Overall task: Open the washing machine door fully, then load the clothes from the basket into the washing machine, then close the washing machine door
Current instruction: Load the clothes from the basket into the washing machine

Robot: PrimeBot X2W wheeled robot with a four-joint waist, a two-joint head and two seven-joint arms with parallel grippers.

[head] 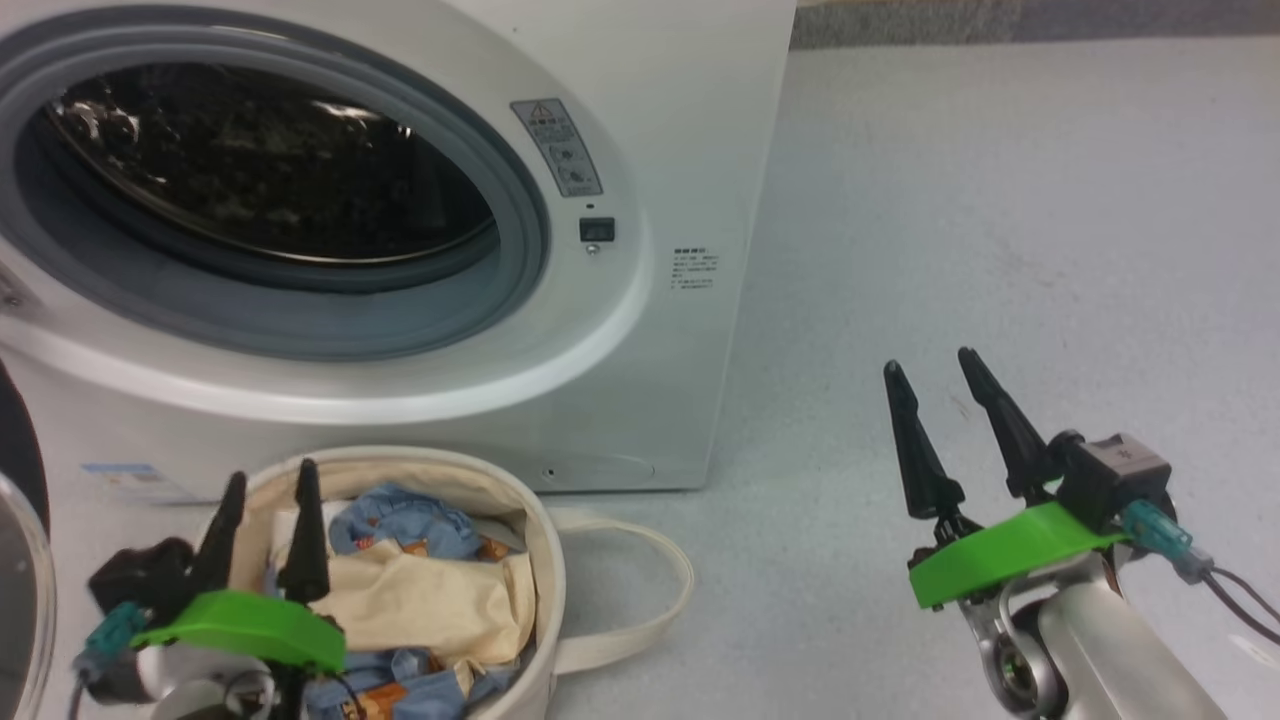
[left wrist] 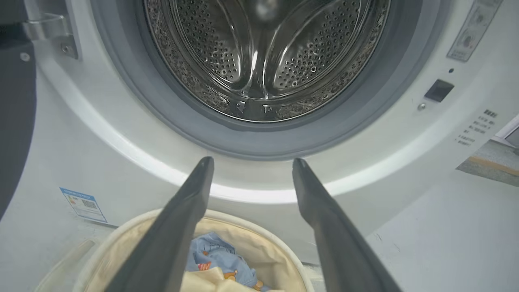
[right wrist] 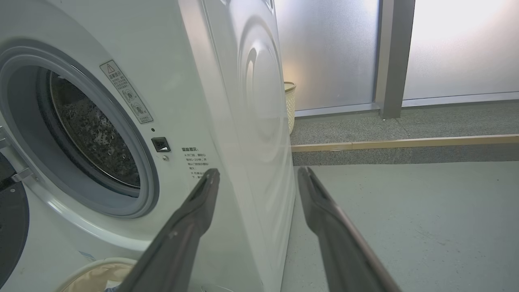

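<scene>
The washing machine [head: 660, 150] is standing on the grey floor [head: 1000, 250] and is occupying the upper left of the head view. Its grey rubber ring [head: 520, 260] and perforated drum [left wrist: 263, 52] are lying exposed. The washing machine door [head: 15, 440] is standing swung clear of the opening, at the left edge of the head view. The basket [head: 548, 560] is sitting on the floor just in front of the machine's lower front panel, with one looped handle [head: 660, 570] trailing to the right. The clothes [head: 430, 600] are lying inside the basket, the cream garment across the blue bear-print fabric. The left gripper [head: 272, 472] is hovering over the basket's near left rim, jaws spread and gripping nothing. The right gripper [head: 928, 360] is hanging above bare floor, well apart from the basket, jaws likewise spread and empty.
</scene>
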